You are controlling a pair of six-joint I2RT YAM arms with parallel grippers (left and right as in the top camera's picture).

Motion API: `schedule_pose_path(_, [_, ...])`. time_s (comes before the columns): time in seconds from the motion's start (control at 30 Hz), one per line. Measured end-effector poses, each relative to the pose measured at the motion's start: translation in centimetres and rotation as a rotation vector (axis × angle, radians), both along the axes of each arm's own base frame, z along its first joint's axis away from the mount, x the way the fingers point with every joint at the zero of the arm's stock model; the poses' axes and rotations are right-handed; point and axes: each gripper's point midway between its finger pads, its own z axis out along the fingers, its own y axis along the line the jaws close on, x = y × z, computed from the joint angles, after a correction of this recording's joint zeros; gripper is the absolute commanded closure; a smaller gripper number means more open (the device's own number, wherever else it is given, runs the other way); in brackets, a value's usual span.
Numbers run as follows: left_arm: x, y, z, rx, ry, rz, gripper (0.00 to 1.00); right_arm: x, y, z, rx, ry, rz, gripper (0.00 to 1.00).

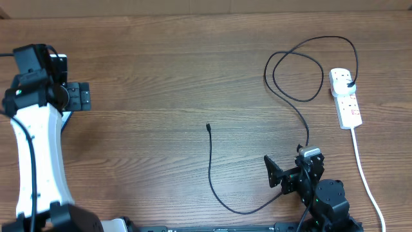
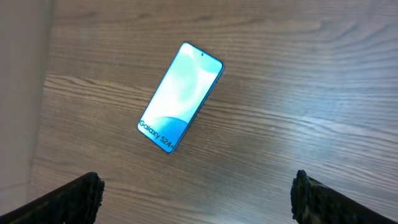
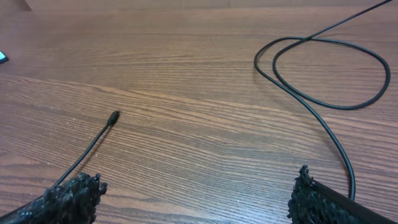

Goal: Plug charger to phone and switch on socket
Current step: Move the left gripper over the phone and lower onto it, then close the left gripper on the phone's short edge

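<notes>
Bare wooden table (image 1: 167, 64) across the whole overhead view. At the far left edge, the white left arm (image 1: 32, 148). Left gripper (image 2: 196, 199) over the phone (image 2: 180, 96), fingers spread wide, holding nothing. Phone face-up and tilted in the upper middle of the left wrist view; only an edge visible from overhead, the rest presumably beneath that arm.

Toward the upper right of the overhead view, the socket (image 1: 346, 98), with the black plug (image 1: 349, 84) already seated at its upper end and the thick white cord (image 1: 364, 171) trailing to the lower right corner. Charger (image 1: 210, 154) looping left of the socket, running down beside the right gripper (image 3: 196, 202) at lower right, then curling up to the connector tip (image 1: 208, 127) at centre. Right gripper fingers likewise apart and empty.

Likely troubles, biggest first:
- Phone and tip well apart; hauling the cable leftward may pull the loop taut and drag the light socket along.
- Slack beside the right gripper; may catch on a finger during any reach.
- Flat phone on smooth wood; may skid under a one-sided pinch or an off-axis push from the tip.
- Thin tip; may twist between the pads and miss the port.
- Red switches (image 1: 352, 112) tiny from overhead; easy to press the wrong one.
</notes>
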Motion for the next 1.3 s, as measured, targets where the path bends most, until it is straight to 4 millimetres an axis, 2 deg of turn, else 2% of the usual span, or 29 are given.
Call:
schedule_pose_path(0.1, [0.2,1.8,-1.9,-0.005,0.037,0.035,0.0,0.0,0.0,0.0,-0.001,0.001,0.0,0.0])
schedule_pose_path(0.23, [-0.8,5.3,-3.8,-0.043,0.062,0.105,0.01,0.0,0.0,0.0,0.0,0.001,0.0,0.0])
schedule_pose_path(0.4, [-1.2,8.0,-6.8,-0.065,0.112,0.11,0.0,0.0,0.0,0.0,0.0,0.0,0.0,0.0])
schedule_pose_path(0.7, [1.0,8.2,-11.6,-0.101,0.167,-0.044,0.01,0.0,0.0,0.0,0.0,0.0,0.0,0.0])
schedule_pose_path(0.9, [1.2,7.9,-16.5,-0.154,0.267,-0.115,0.0,0.0,0.0,0.0,0.0,0.001,0.0,0.0])
schedule_pose_path(1.0, [1.6,8.2,-18.0,-0.165,0.292,-0.127,0.0,0.0,0.0,0.0,0.0,0.0,0.0,0.0])
schedule_pose_path(1.07, [2.0,8.6,-18.3,-0.158,0.298,-0.126,0.01,0.0,0.0,0.0,0.0,0.001,0.0,0.0])
schedule_pose_path(1.3, [4.3,10.3,-16.5,-0.084,0.249,-0.158,0.0,0.0,0.0,0.0,0.0,0.001,0.0,0.0])
